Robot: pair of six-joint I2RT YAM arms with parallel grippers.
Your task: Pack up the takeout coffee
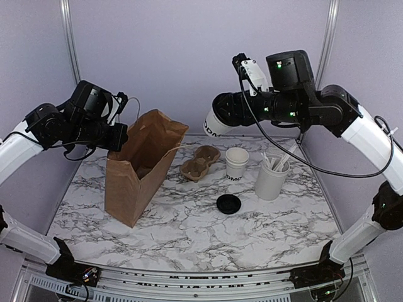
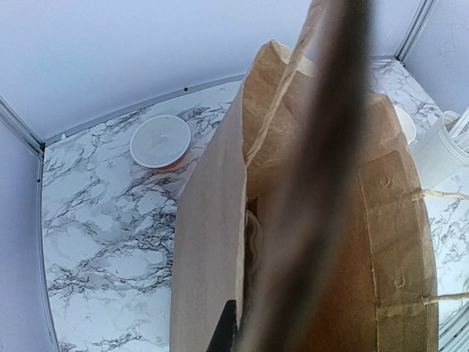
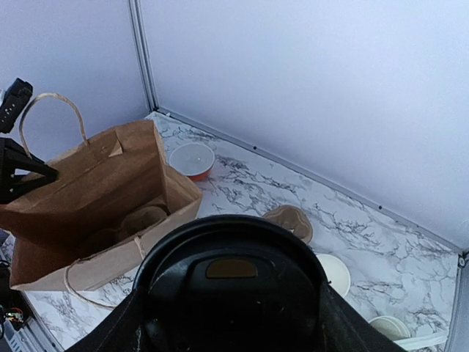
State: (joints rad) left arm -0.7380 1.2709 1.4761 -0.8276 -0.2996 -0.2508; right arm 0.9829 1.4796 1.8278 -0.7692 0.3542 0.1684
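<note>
Left gripper point(image 1: 121, 135) shut on the rim of the open brown paper bag point(image 1: 135, 176); right gripper point(image 1: 225, 118) holds a cup.
Only the wrist views show the round white-lidded orange tub point(image 2: 160, 141) behind the bag, which hides it from the top view. The top view shows the right gripper's jaws set wide around the small white paper cup with black lettering point(image 1: 214, 126), which is tilted in the air up and right of the bag. The round black plastic lid point(image 1: 228, 203) lies flat on the table right of the bag.

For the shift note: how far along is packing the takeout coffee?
Done: the round black plastic lid sits on the white paper cup. In hand: the right gripper holds it aloft beside the brown paper bag, whose rim the left gripper pinches. Left: cup into bag.
</note>
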